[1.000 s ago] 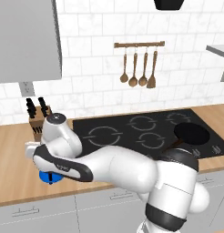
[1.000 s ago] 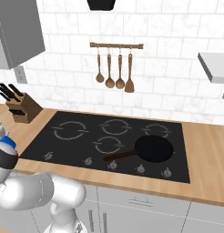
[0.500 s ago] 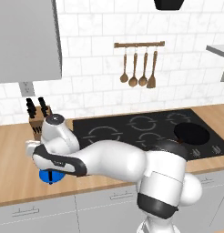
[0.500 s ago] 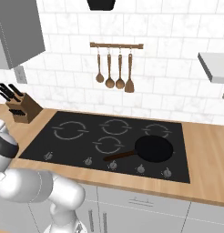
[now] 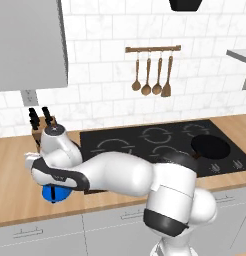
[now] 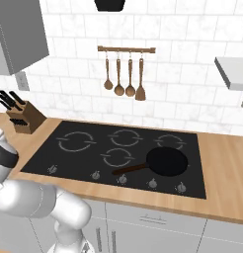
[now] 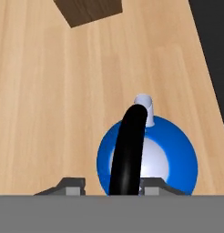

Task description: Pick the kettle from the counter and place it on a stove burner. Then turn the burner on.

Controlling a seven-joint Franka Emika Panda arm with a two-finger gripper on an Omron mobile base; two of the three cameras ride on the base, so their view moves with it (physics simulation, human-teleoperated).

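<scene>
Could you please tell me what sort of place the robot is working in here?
A rendered home kitchen, most likely. A black glass cooktop with a frying pan is set into a wooden counter, wooden utensils hang on a white tiled wall, and a knife block stands at the back.

The kettle (image 7: 177, 150) looked glossy blue with a smooth black handle (image 7: 127, 150); the counter (image 7: 50, 104) was matt wood grain.

Kitchen, black cooktop (image 6: 118, 153), hanging wooden utensils (image 6: 124, 79), knife block (image 6: 22, 118)
</scene>
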